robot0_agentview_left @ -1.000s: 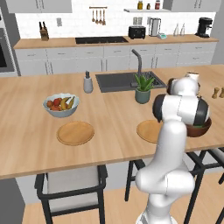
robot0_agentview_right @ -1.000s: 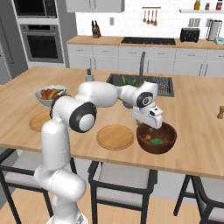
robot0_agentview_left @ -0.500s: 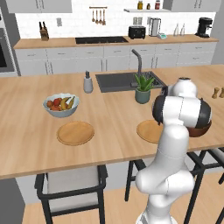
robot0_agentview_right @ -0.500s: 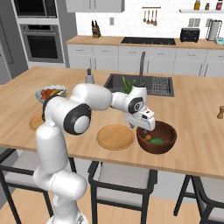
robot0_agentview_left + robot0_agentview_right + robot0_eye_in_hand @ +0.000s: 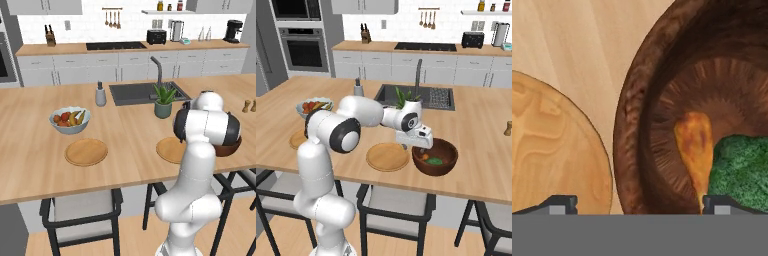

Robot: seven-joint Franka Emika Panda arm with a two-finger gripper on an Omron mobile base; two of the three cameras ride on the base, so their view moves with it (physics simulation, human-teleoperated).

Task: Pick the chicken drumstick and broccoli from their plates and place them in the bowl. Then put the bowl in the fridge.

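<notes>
I have lowered the spread, empty fingers point(image 5: 640, 202) over the dark wooden bowl's left rim point(image 5: 421, 165); orange-brown drumstick point(image 5: 694, 145) and green broccoli point(image 5: 739, 167) lie inside, so gripping the bowl comes next

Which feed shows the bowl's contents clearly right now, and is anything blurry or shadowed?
Hand view: sharp and evenly lit; the chicken drumstick and broccoli lie in the bowl, whose inner wall darkens toward its upper rim. Right base view: softer, the food small but visible. Left base view: the arm blocks most of the bowl.
</notes>
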